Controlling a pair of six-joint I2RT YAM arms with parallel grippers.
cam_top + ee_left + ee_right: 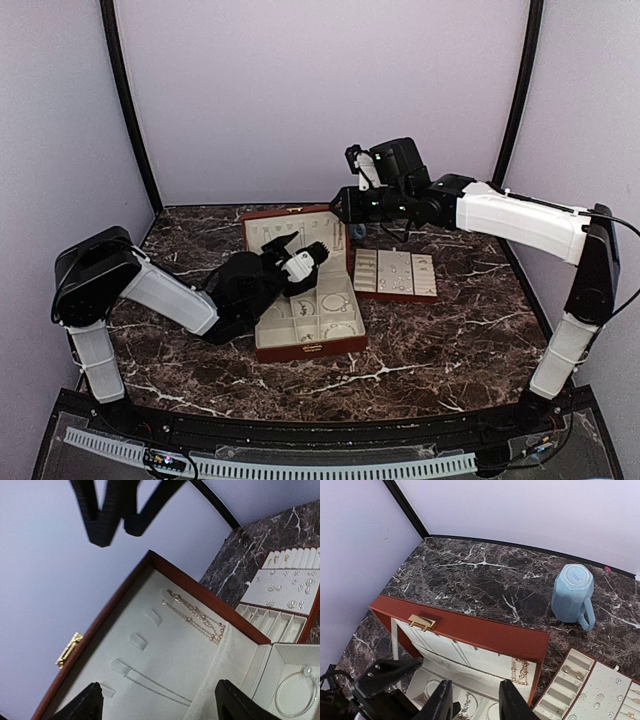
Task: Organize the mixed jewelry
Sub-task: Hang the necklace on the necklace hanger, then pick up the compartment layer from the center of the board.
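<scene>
Noting obstructions first: from above, the left gripper (315, 252) and its wrist cover the middle of the open wooden box (310, 350). The right gripper (476, 702) masks all but a sliver of the light-blue mug (572, 594) at frame centre.

The mixed jewelry (291, 603) reads as small silvery and gold pieces, and individual pieces can be identified in the wrist views. Most lie on the cream pad of the brown-edged tray (396, 297), just right of the box. The left wrist view cuts that tray off at its right edge. Fine chains (197, 618) lie against the padded lid. A beaded bracelet (298, 695) sits in a compartment at lower right, partly cropped.

The box is reddish-brown wood with cream lining and a brass clasp (421, 622) on the raised lid. The table (450, 345) is dark marble with white veining. The mug has faceted sides.

The left jaws stand wide apart over the lid lining, with nothing between them. The right jaws are parted and empty above the lid's top edge.

Bare marble lies below and right of the tray, and behind the lid toward the back wall.
</scene>
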